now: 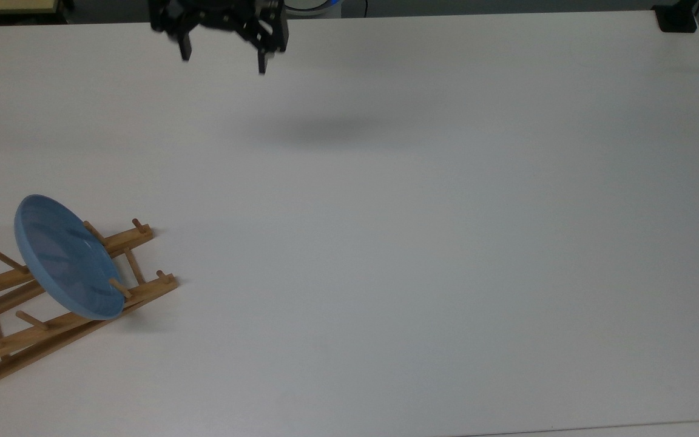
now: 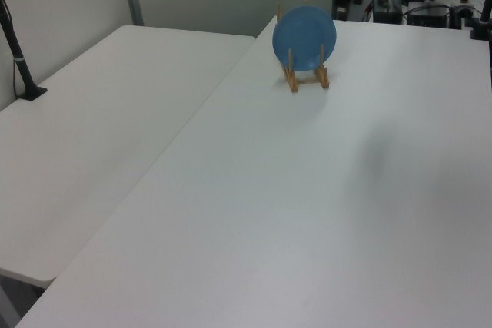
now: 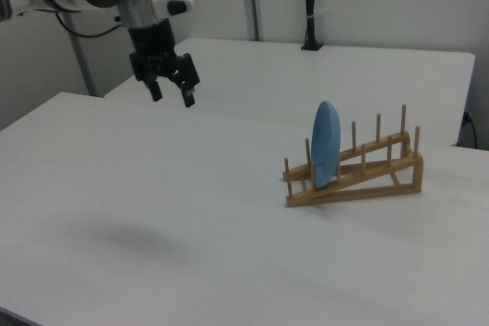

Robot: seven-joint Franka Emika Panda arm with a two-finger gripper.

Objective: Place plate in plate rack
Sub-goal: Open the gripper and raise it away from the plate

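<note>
The light-blue plate [image 1: 64, 258] stands on edge in the wooden plate rack [image 1: 34, 331], held between upright pegs near the rack's low end. It faces the camera in the left view as a blue disc [image 2: 304, 36] on the rack [image 2: 306, 77], and appears edge-on in the right view [image 3: 325, 144] on the rack [image 3: 374, 173]. My gripper [image 1: 224, 60] hangs open and empty high over the table, at the top view's upper edge and far from the plate. In the right view the gripper [image 3: 172, 97] is at the upper left, well above the tabletop.
The white table [image 1: 416, 243] stretches wide to the top view's right of the rack. A second white table [image 2: 100, 113] adjoins it on the left view's left. A black post [image 3: 309, 5] stands on the far table in the right view.
</note>
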